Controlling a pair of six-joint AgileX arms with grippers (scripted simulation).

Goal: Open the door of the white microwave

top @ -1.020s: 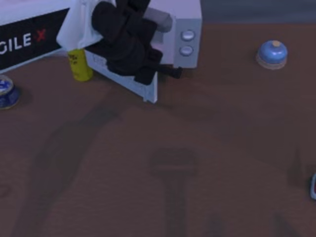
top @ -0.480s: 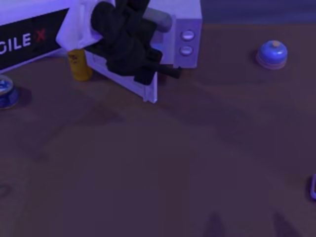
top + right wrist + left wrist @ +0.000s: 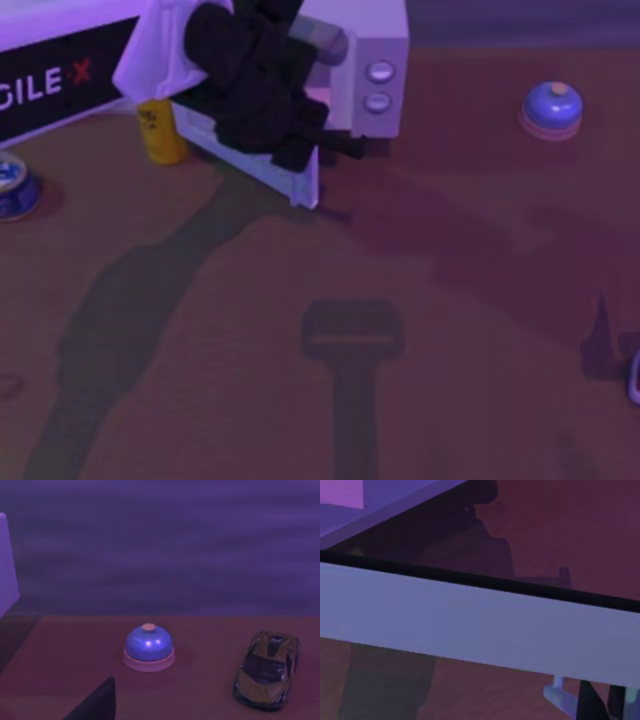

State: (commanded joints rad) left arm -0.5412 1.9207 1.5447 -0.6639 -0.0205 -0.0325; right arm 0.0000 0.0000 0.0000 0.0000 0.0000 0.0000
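White door (image 3: 262, 165) at upper left already swings partly off the microwave (image 3: 372, 40); left gripper (image 3: 305, 150) grip: cannot tell.

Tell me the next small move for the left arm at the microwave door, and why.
Probably keep sweeping the flat white door panel further outward toward the top view's left. It stands only partly swung from the boxy white microwave, its free edge angled out over the table, with the left gripper at that edge. A yellow bottle stands beside the hinge side, so go gently.
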